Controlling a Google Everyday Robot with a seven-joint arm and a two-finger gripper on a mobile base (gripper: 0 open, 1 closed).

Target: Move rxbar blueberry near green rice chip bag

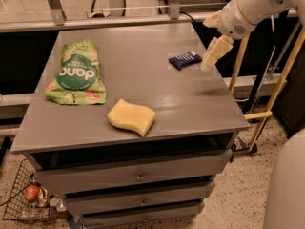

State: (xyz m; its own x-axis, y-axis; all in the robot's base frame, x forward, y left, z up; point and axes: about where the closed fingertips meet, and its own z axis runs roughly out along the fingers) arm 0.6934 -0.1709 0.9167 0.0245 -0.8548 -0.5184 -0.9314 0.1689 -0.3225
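Your pincer (208, 61) hangs upper right, just beside the bar (185, 59); it's fully open. The bag (76, 73) lies upper left.

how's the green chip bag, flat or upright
Flat: the crinkly light-green snack bag lies face-up on the grey table; tool hovers beside the navy bar wrapper.

The grey painted cabinet top (157, 94) looks smooth, with a dull satin sheen that catches soft reflections. The crinkly light-green plastic chip bag (76, 73) is glossy and creased. The small flat navy-blue bar wrapper (185, 59) seems to be glossy foil, though that is hard to tell. The wavy yellow sponge (131, 117) is matt and porous. The cream, smooth, plastic-looking gripper (208, 63) hangs just right of the wrapper.
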